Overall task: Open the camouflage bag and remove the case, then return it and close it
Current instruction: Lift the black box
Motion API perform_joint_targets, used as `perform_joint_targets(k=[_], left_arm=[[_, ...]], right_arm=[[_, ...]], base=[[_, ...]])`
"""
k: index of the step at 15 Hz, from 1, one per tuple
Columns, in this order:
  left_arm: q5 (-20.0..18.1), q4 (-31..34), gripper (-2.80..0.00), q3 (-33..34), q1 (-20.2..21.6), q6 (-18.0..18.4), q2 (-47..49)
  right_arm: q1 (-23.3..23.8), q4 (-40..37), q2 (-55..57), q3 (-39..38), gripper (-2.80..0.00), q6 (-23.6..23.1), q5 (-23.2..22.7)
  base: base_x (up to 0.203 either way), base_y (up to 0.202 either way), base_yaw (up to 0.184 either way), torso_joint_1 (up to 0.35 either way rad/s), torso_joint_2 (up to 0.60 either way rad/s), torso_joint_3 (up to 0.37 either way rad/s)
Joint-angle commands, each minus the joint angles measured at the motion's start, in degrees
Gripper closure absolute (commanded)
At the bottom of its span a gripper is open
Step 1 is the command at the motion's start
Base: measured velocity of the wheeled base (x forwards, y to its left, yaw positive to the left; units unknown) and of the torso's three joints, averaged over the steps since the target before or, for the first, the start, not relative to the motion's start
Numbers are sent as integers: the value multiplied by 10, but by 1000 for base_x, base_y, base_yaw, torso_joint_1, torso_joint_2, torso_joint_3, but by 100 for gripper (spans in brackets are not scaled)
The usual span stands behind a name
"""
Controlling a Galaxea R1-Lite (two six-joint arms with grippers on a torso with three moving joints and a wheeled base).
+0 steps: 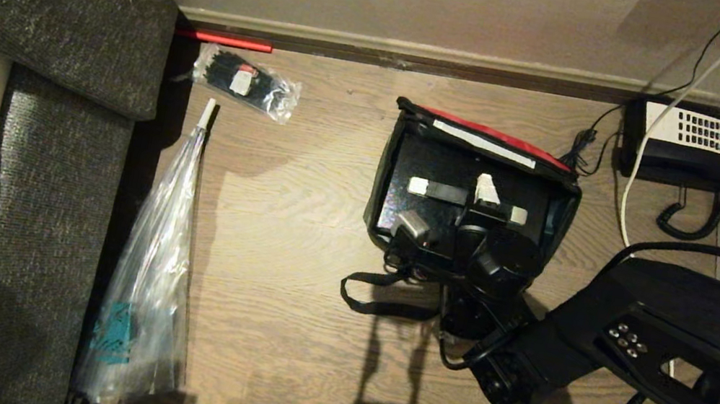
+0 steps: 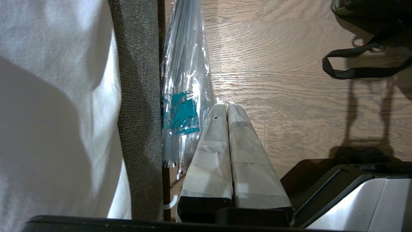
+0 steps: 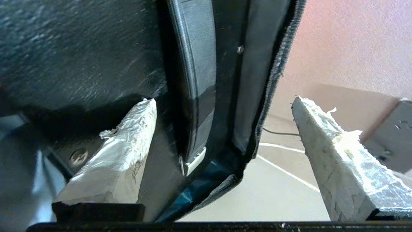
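Camouflage bag on floor, mouth up, long axis 9-to-3, red lid edge at 12. Case inside. Right gripper over bag's mouth, fingers apart, holding nothing. Left gripper parked, fingers together.

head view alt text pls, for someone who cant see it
The right gripper, fingers open, reaches into the open camouflage bag on a wood floor, over the black case inside. A desk telephone sits to the right, a clear plastic bag and a clear umbrella to the left beside a grey sofa.
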State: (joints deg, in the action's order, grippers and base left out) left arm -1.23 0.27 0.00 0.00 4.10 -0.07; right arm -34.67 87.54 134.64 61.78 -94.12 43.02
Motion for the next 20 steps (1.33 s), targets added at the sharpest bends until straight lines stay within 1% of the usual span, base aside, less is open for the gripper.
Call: perform_joint_targets(k=[1, 3, 5, 12, 16, 20], left_arm=[[0, 0, 0, 1, 0, 0, 1], [0, 0, 0, 1, 0, 0, 1], [0, 0, 0, 1, 0, 0, 1], [0, 0, 0, 1, 0, 0, 1], [0, 0, 0, 1, 0, 0, 1], [0, 0, 0, 1, 0, 0, 1]], right_arm=[[8, 1, 24, 31, -280, -5, 2], [16, 1, 34, 53, -280, -5, 1], [17, 1, 37, 53, -280, 4, 1], [25, 1, 49, 54, -280, 10, 1], [26, 1, 62, 58, -280, 40, 1], [33, 1, 79, 90, -280, 40, 1]], base=[[0, 0, 0, 0, 0, 0], [0, 0, 0, 0, 0, 0], [0, 0, 0, 0, 0, 0], [0, 0, 0, 0, 0, 0], [0, 0, 0, 1, 1, 7], [0, 0, 0, 1, 1, 8]])
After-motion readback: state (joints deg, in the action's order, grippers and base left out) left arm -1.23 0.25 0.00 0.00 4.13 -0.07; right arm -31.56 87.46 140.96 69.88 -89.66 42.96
